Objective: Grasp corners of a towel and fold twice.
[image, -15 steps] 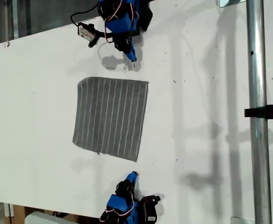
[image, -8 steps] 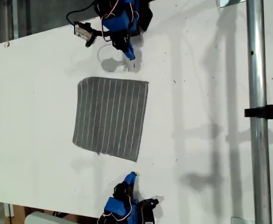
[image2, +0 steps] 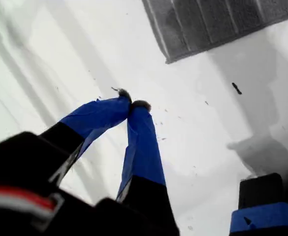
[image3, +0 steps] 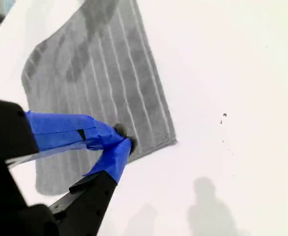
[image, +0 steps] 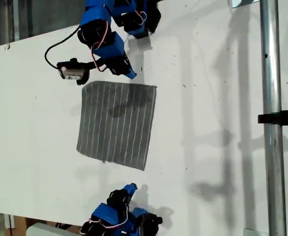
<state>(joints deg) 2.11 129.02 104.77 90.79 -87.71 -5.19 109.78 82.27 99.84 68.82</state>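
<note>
Our towel (image: 116,123) lies flat and open on the white table (image: 208,98), between our two arms, with no fold made yet. We judge that we are at the approach, before any corner is taken.

Our first gripper (image2: 134,104) has its jaws closed, blue tips meeting, with nothing between them. It hangs over bare table, and the nearest towel corner (image2: 168,60) lies ahead of the tips and clearly apart from them. In the exterior view this gripper (image: 131,187) sits just short of that corner (image: 144,168), placed to come at the cloth from outside its edge.

Our second gripper (image3: 124,137) also has its tips together. They sit over the striped cloth, just inside its edge, with a corner (image3: 173,141) a little beyond them. The tips are well above the fabric, and no cloth looks pinched or lifted. In the exterior view it (image: 130,75) stands at the opposite edge of the towel from the first.

Each arm faces its own side, so that two corners of one edge can be raised together. Both sets of jaws will likely need to open first, then close low on the thin, limp fabric.
</note>
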